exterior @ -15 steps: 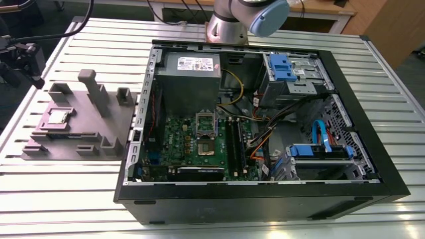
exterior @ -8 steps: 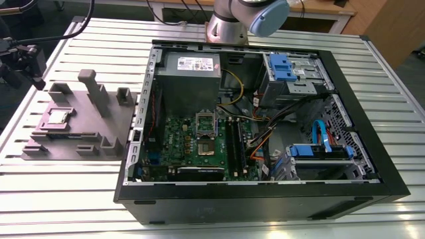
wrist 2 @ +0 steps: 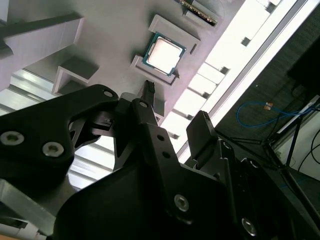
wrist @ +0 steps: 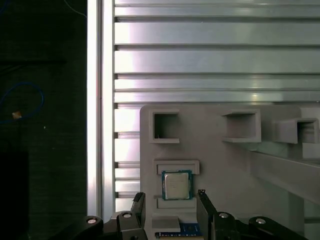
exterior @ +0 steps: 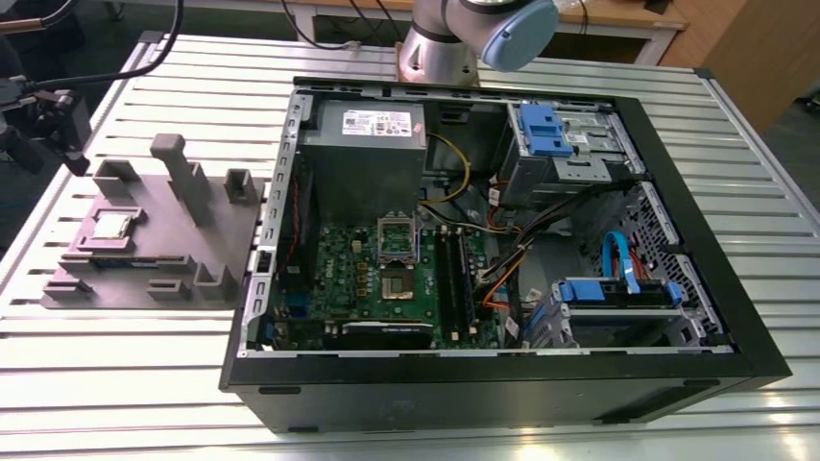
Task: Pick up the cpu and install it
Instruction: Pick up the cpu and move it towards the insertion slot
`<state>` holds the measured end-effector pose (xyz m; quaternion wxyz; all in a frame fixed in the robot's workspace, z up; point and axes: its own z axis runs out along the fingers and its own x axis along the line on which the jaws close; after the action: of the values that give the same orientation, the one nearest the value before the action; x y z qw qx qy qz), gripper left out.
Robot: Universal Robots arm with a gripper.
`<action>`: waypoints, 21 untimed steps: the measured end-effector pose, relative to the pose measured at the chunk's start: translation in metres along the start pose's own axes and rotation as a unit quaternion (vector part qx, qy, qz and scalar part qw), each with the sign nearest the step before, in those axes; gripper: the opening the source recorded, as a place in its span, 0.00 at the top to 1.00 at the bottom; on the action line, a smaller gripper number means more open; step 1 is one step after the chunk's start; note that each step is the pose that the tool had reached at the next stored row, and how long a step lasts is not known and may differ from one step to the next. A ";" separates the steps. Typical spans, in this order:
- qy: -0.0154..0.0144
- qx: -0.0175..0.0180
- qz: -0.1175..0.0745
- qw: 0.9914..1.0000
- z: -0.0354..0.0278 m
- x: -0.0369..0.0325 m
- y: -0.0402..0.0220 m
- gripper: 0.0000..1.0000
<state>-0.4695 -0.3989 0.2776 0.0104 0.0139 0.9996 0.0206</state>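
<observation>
On the exterior view's left, the cpu [exterior: 113, 226] lies flat in a pocket of the grey fixture [exterior: 160, 245]. It is well apart from the open case [exterior: 513, 384] and the socket [exterior: 399, 280] further right.

In the first wrist view your gripper [wrist: 170, 196] hangs near that pocket, its fingers [wrist: 139, 202] part open and holding nothing. How high the tips stand above the chip is hard to judge from these angles.

To do the pick well, I would centre the fingers over the cpu first and then come straight down. Two stops [wrist: 176, 166] bound the pocket on opposite sides, so close on the two free sides, which the fingers seem already lined up with. Grip the thin edges lightly and lift level, so the chip does not catch on a stop.

The cpu is square, so it has no real long axis. Its metal top faces up, and its sides run parallel to the fixture's edges.
</observation>
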 end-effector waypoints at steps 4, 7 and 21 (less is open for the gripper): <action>0.000 0.000 0.000 1.000 0.0022 0.0001 -0.0001 0.47; 0.000 0.000 0.000 1.000 0.0038 0.0001 -0.0002 0.47; 0.000 0.000 0.000 1.000 0.0058 0.0001 -0.0002 0.47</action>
<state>-0.4696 -0.3988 0.2718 0.0104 0.0139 0.9996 0.0206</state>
